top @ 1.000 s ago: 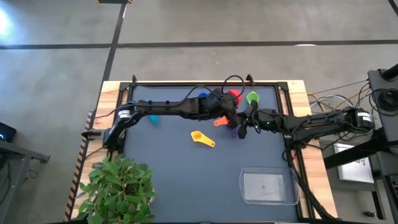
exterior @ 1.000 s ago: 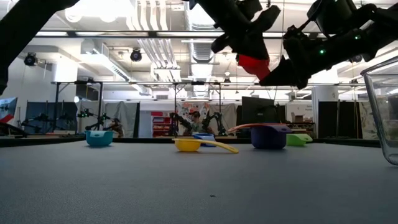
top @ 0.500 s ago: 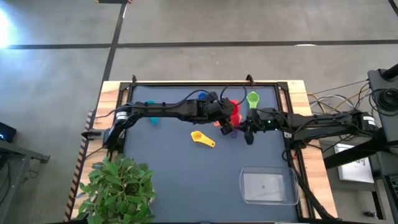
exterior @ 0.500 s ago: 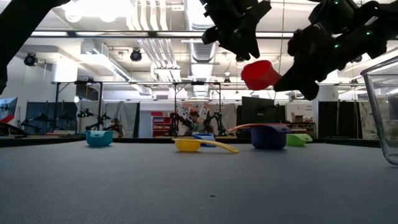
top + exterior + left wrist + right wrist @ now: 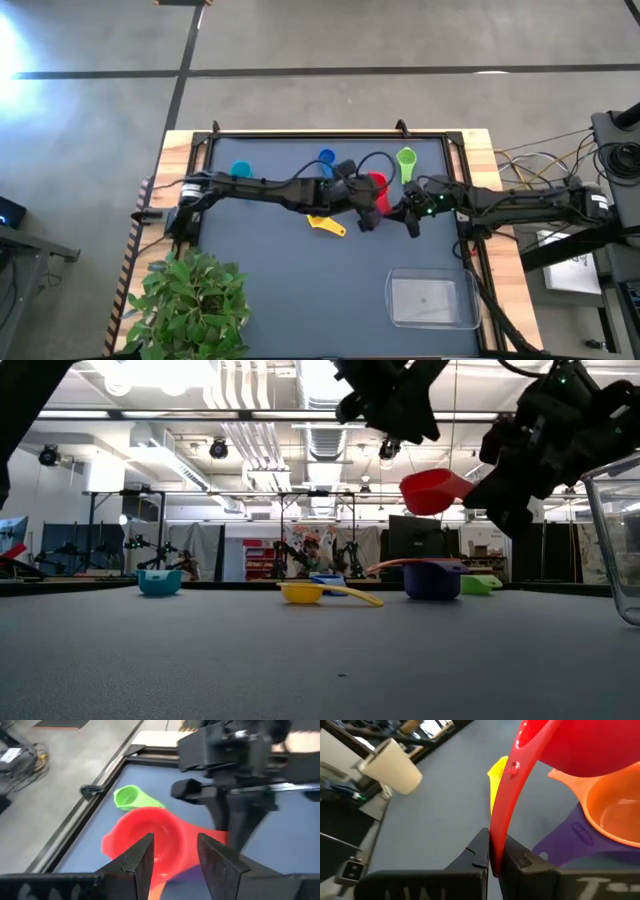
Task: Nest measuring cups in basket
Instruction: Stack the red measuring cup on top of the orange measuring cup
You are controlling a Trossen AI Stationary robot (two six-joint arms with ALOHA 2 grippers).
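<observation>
**A:** What did the surface look like, starting from the near edge?

**B:** The worktop (image 5: 270,270) was a dark mat in a wooden frame. A potted plant (image 5: 195,295) sat at the near left corner and the clear basket (image 5: 432,300) at the near right, with no cup in it. Farther in lay the yellow cup (image 5: 324,223), then the purple cup (image 5: 432,580) with the orange cup (image 5: 615,812) nested in it. Toward the far edge stood the teal cup (image 5: 241,171), the blue cup (image 5: 326,158) and the green cup (image 5: 406,158).

**A:** And the room beyond?

**B:** In the low view it was an open workshop with ceiling lights, ducts and other rigs well behind the worktop. In the high view, grey floor surrounded the frame.

**A:** What about the end effectors?

**B:** The right end effector (image 5: 492,857) was clamped on the flat handle of the red cup (image 5: 432,490), holding it in the air above the purple and orange pair, its bowl tilted. The left end effector (image 5: 172,865) hung just beside and above it, its fingers (image 5: 142,857) parted with the red bowl seen between them, not gripping anything.
</observation>
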